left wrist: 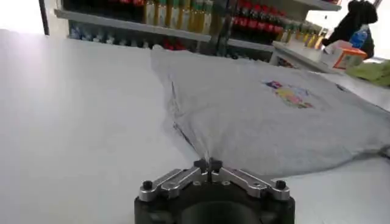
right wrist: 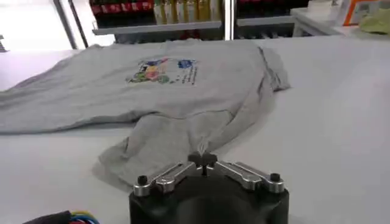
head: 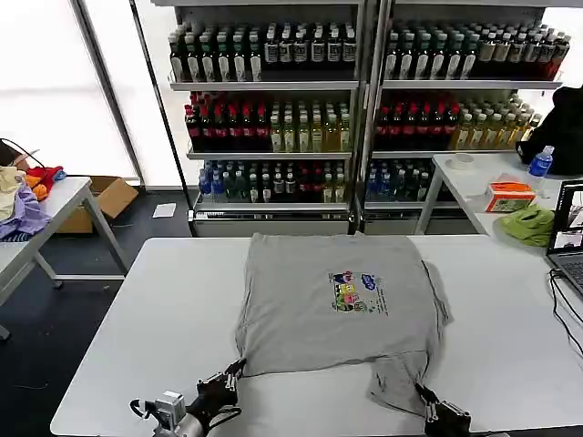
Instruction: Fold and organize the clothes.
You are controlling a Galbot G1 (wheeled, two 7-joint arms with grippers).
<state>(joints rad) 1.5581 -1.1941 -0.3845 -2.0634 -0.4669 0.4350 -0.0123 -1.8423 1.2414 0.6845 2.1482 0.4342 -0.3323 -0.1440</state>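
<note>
While the grey shirt lies print-up mid-table, we see the left gripper pinched on its near left hem corner, the right gripper pinched on its near right corner.

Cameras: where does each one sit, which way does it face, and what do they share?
Head view: high, looking down the white table at the grey shirt; both grippers at the near edge.
Left wrist view: behind the left gripper, pinching the shirt's corner.
Right wrist view: behind the right gripper, pinching its sleeve.
All show the chest print.
</note>
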